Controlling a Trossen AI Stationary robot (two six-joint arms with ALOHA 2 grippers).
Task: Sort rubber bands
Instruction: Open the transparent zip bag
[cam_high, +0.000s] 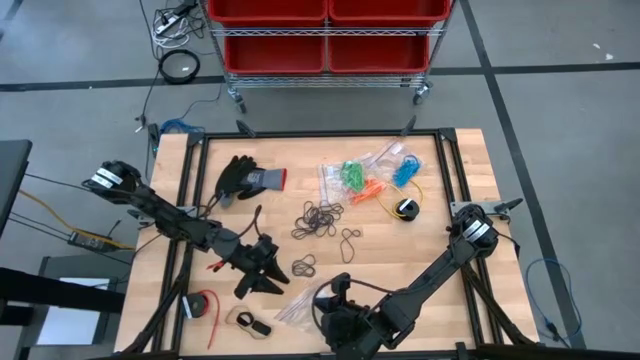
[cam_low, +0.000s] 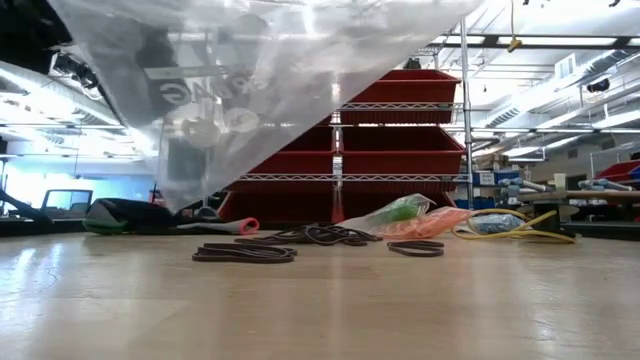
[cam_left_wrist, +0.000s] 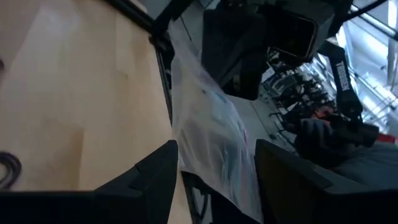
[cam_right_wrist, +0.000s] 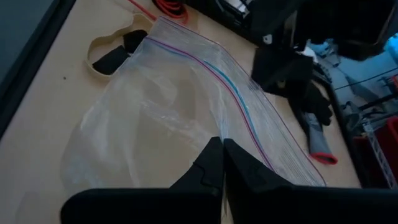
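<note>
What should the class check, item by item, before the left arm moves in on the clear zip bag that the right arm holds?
1. Right gripper shut on the clear zip bag: ok, jaws pinched together on the plastic.
2. Left gripper open: ok, jaws spread with the bag's edge beyond them.
3. Bag mouth opened: cannot tell; the zip strip looks flat in the right wrist view.
4. Bag holds no bands: ok, it looks see-through and bare.
5. Black rubber bands loose on the table: ok, still unsorted.
6. Coloured bands in their bags: ok, green, orange and blue are bagged.
</note>
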